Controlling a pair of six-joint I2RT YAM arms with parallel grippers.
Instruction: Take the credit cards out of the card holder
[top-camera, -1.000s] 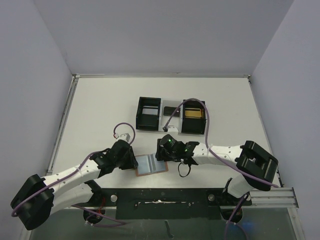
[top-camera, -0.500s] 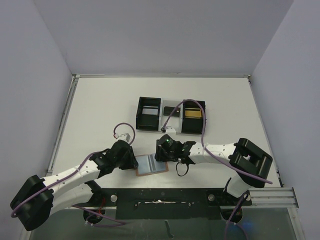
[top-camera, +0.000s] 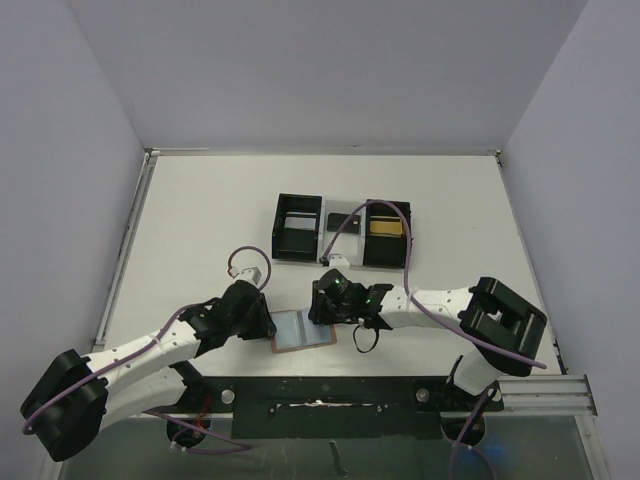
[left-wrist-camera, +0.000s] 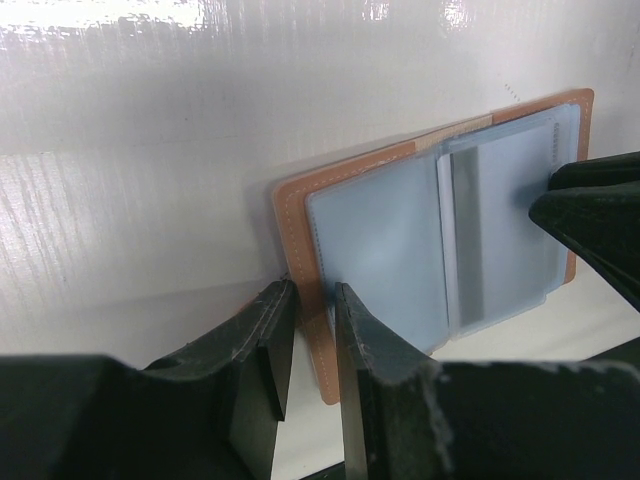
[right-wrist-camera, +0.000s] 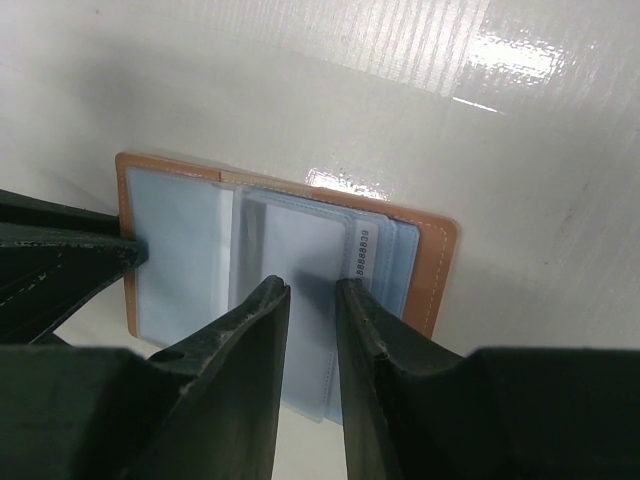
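On the surface (top-camera: 200, 220), just ahead of the arm bases: the card holder (top-camera: 300, 332), open, blue sleeves up. At its left edge the left tool (top-camera: 270, 325), narrow, clamping the tan leather border between both fingers (left-wrist-camera: 268, 330), the corner showing between them. From the other side the right tool (top-camera: 319, 317), also narrow, low over the loose middle sleeve. Cannot tell whether it pinches anything, since its fingers (right-wrist-camera: 262, 320) cover the very spot. Just beside them a pale strip (right-wrist-camera: 362, 255) with printed digits, tucked into a sleeve; too little showing to call it a card. Seen from above, much of the holder's right half lost under the right wrist. Farther back, well apart, a black tray (top-camera: 297, 252): silver-grey card (top-camera: 298, 222) in the left compartment, gold card (top-camera: 385, 228) in the right, black card (top-camera: 340, 217) in the white middle, small and dim, with a purple cable (top-camera: 340, 237) arching over that part
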